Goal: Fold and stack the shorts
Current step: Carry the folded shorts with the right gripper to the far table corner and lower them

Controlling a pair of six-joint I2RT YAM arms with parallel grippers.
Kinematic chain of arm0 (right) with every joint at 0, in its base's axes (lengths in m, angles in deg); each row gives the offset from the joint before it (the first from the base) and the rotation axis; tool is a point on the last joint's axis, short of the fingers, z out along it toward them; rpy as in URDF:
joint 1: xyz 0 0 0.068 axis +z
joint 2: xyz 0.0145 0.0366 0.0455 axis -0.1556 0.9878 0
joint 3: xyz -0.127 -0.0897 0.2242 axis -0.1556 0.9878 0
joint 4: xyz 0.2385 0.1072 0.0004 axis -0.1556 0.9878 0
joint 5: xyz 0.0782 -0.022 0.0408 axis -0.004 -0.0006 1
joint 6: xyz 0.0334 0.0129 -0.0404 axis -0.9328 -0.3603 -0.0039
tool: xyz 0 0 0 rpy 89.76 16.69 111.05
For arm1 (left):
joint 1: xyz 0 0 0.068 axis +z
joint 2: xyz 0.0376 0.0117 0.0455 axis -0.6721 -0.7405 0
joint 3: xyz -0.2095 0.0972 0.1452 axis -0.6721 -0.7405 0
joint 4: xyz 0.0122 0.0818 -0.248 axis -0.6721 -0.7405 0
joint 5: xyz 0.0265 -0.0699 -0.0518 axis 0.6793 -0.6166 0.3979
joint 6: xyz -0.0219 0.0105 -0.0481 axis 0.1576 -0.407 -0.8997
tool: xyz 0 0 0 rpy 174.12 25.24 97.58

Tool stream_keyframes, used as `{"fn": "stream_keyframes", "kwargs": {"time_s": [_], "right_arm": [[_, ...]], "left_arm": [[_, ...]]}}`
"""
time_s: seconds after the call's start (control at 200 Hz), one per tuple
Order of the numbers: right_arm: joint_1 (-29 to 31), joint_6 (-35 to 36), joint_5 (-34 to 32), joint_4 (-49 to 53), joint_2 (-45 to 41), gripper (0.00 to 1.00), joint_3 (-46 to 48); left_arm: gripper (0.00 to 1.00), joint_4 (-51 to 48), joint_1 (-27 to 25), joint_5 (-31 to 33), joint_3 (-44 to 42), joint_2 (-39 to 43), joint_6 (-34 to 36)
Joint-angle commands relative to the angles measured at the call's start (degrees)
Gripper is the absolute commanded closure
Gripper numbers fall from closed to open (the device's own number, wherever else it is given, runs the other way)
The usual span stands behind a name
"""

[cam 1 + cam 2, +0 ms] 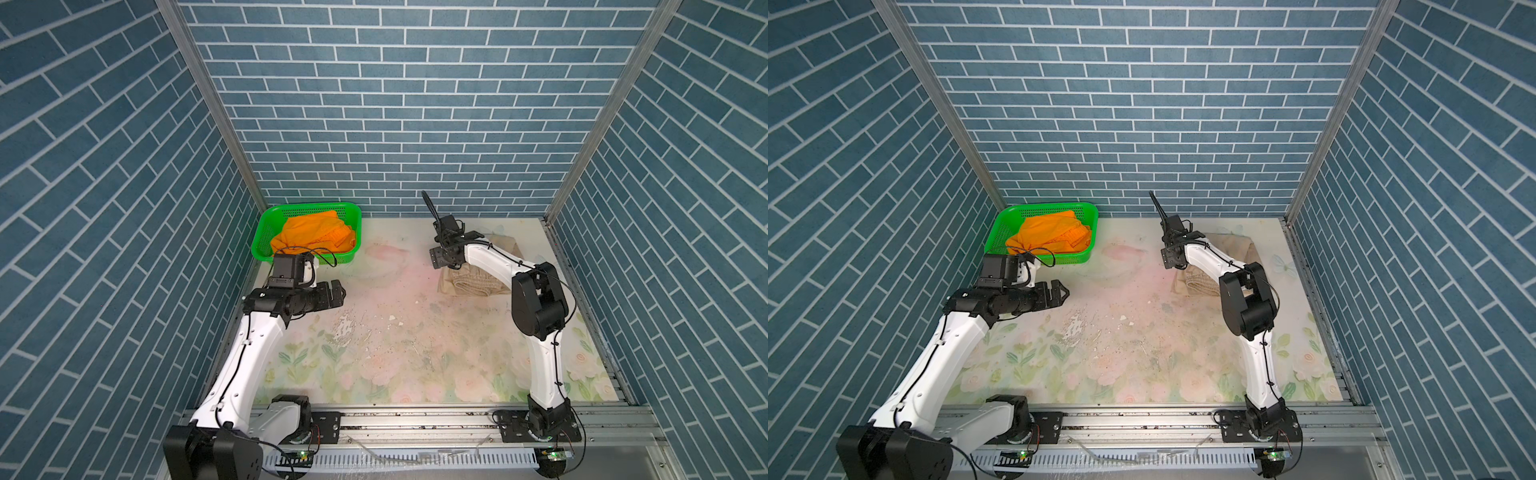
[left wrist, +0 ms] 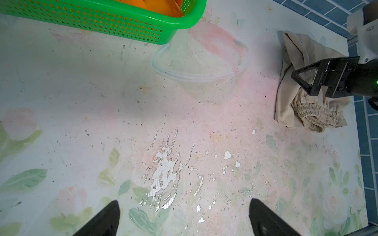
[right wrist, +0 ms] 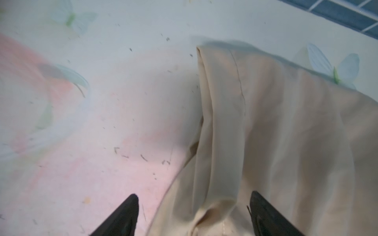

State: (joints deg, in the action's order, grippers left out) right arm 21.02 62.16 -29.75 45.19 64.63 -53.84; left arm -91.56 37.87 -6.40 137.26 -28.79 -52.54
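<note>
Hovering right gripper point(image 3: 194, 195), beige shorts point(image 3: 286, 143) beneath

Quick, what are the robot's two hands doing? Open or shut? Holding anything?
Left gripper: open, holding nothing.
Right gripper: open above the beige shorts, not gripping them.

Heads up: you didn't get whole beige shorts point(image 1: 469, 283) in both top views, right arm point(image 1: 536, 307) sat over middle of them. Right wrist view was soft and blurry, right gripper point(image 3: 193, 194) fingers point(image 3: 120, 220) cut off at bottom edge. Left wrist view chopped green basket point(image 2: 102, 22) at top edge, orange shorts point(image 2: 163, 8) just sliver there. Right gripper tips in top views? Hidden under own wrist.
</note>
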Motion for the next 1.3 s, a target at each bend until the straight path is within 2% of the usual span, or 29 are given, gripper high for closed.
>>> {"fn": "stream_keyframes", "kwargs": {"time_s": [0.0, 0.135, 0.335, 0.43, 0.495, 0.67, 0.845, 0.895, 0.98, 1.09, 1.21, 1.295], "right_arm": [[-1.42, -1.81, -5.07, 2.66, -0.89, 0.15, 2.21], [-1.02, -1.50, -4.81, 2.90, -0.97, 0.14, 3.92], [-1.18, -2.57, -0.05, 2.95, -1.35, 0.14, 6.91], [-3.22, -3.38, 3.82, 1.95, -2.07, 0.14, 9.93], [-5.22, -2.82, 3.27, 2.56, -2.33, 0.15, 11.19], [-10.64, 2.50, -0.16, 5.00, -1.79, 0.15, 9.20], [-16.37, 13.49, -0.23, 2.68, 1.35, 0.15, 5.04], [-17.86, 17.42, 1.90, 2.10, 2.47, 0.15, 3.25], [-20.12, 20.97, 4.60, 2.84, 7.32, 0.15, -1.14], [-21.14, 24.75, 9.11, 1.41, 8.99, 0.14, -3.83], [-20.43, 23.92, 16.35, -0.27, 5.60, 0.14, -3.37], [-19.88, 20.53, 19.87, -3.94, -1.06, 0.14, 0.52]], "left_arm": [[0.00, 0.43, 0.31, -0.21, -0.28, -0.09, 0.72], [0.00, 0.69, 0.32, -0.49, -0.37, -0.25, 0.70], [0.00, 0.88, 0.32, -0.83, -0.70, -0.19, 0.19], [0.00, 0.87, 0.32, -0.94, -1.03, -0.14, 0.10], [0.00, 0.84, 0.32, -1.04, -1.16, -0.12, 0.02], [0.00, 2.16, 0.32, -1.78, -1.82, -0.43, -0.58], [0.00, 3.49, 0.32, -2.54, -2.57, -0.40, -1.39], [0.00, 3.62, 0.32, -2.50, -2.64, -0.41, -1.39], [0.00, 3.86, 0.32, -2.67, -2.82, -0.75, -1.48], [0.00, 4.47, 0.32, -2.56, -3.18, -0.91, -1.62], [0.00, 4.36, 0.27, -2.37, -2.67, -1.38, -1.62], [0.00, 4.27, 0.32, -2.29, -2.17, -1.49, -1.60]]}}
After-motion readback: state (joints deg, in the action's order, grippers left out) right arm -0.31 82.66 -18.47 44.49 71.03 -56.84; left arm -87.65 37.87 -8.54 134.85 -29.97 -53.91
